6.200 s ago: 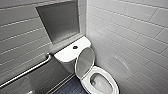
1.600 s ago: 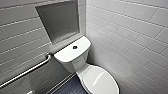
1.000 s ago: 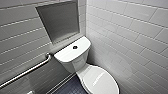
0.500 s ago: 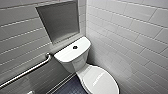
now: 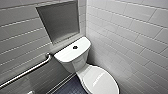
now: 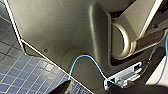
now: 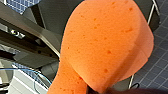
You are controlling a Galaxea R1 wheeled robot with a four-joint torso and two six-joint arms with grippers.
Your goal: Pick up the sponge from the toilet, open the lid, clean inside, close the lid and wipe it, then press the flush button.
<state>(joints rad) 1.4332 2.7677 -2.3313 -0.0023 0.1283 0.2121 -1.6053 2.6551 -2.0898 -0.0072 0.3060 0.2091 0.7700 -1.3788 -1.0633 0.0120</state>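
closed after the earliest frame, the white glossy ceramic toilet [image 5: 75,62] stands between grey tiled walls [image 5: 130,30], its white oval plastic lid [image 5: 100,80] flat on the bowl, with blue tiled floor [image 5: 71,87] open at its left. the right wrist view adds the orange-red porous sponge [image 7: 105,42], clamped in the right gripper [image 7: 100,90]. for the left gripper [image 6: 91,88], i cannot tell. the small dark round flush button [image 5: 75,47] sits mid tank top.

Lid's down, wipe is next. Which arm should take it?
Right, probably: the right gripper holds the sponge, and the lid is already shut for wiping.
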